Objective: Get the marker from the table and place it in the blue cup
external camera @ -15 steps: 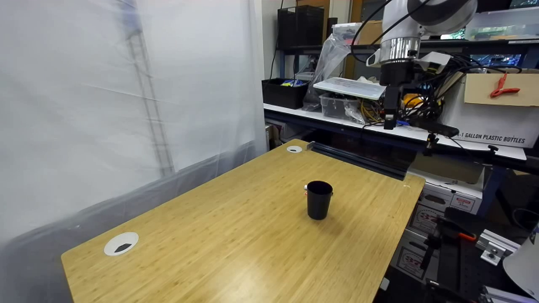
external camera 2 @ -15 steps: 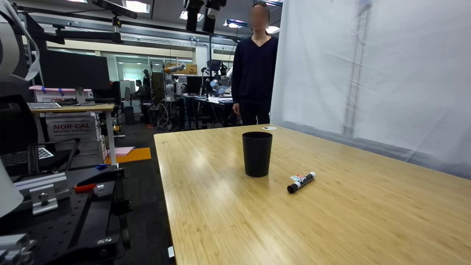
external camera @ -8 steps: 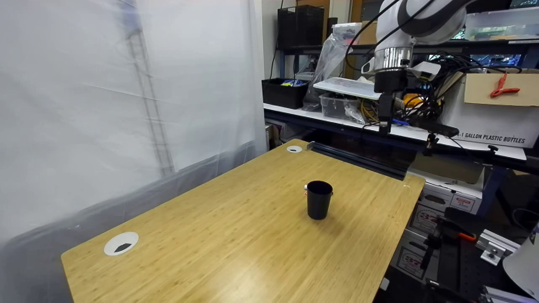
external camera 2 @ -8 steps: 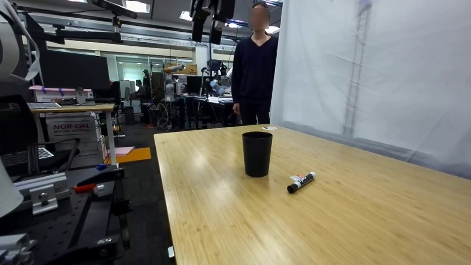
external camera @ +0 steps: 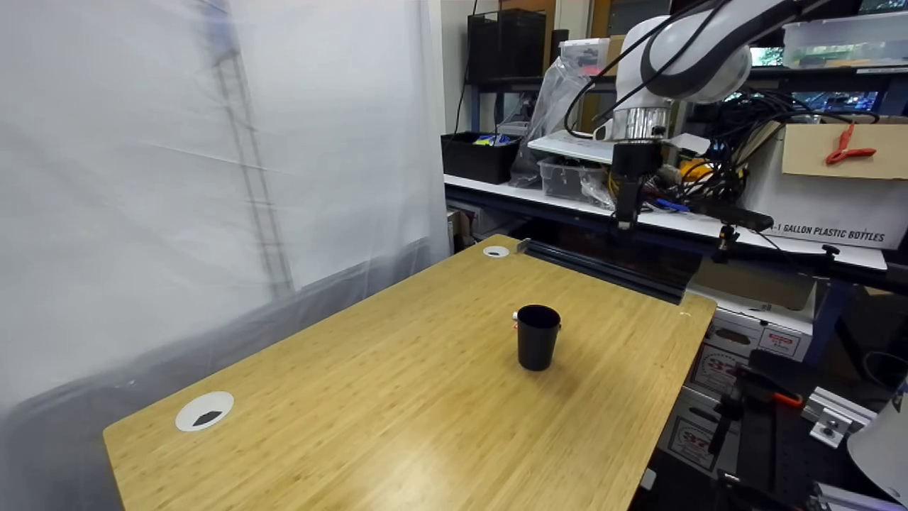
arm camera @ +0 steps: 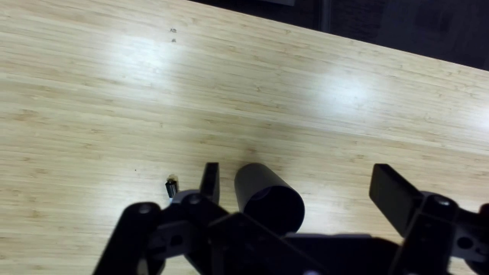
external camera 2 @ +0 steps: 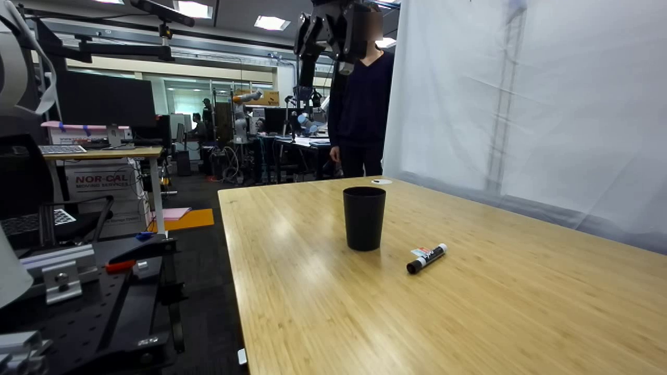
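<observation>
The blue cup, looking almost black, stands upright on the table in both exterior views (external camera: 537,344) (external camera 2: 365,221). The marker (external camera 2: 427,259) lies beside it, black with a white band and white end; a small red-and-white piece shows against it. In an exterior view the cup hides most of the marker, and only its white end (external camera: 516,316) shows. My gripper (external camera 2: 327,73) is open and empty, high above the table. In the wrist view the cup (arm camera: 252,181) appears between the open fingers of the gripper (arm camera: 299,183), far below. The marker's dark end (arm camera: 172,187) shows left of the left finger, which hides the rest.
The wooden table (external camera: 397,383) has flat white discs (external camera: 190,410) (external camera: 496,251) set in its top. A white curtain (external camera: 340,142) hangs along one long side. A cluttered shelf (external camera: 489,189) stands behind the table. A person (external camera 2: 359,109) stands beyond the table.
My gripper has come lower and moved over toward the table, leftward in an exterior view, rightward and nearer in an exterior view. It has stayed open. The cup and marker have not moved.
</observation>
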Tool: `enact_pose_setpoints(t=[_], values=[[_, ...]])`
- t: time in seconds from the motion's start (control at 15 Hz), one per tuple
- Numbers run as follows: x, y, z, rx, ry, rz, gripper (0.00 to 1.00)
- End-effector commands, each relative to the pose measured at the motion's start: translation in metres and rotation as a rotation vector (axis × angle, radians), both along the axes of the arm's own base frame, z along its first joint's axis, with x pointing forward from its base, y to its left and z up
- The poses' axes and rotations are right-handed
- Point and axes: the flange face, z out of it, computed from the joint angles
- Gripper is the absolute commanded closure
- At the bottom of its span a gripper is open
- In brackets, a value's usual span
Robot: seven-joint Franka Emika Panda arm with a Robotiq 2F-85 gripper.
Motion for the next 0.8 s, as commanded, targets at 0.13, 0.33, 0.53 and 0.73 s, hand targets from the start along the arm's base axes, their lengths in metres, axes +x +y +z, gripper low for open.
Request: enact_pose_setpoints(t=[0.13, 0.33, 0.53, 0.73], values=[[0.021, -0.027, -0.035, -0.026, 0.018, -0.002, 0.00], [0.027, -0.038, -0.060, -0.039, 0.041, -0.009, 0.00], [0.032, -0.045, -0.084, -0.062, 0.062, -0.012, 0.00], [0.046, -0.051, -0.109, -0.082, 0.077, -0.022, 0.00]])
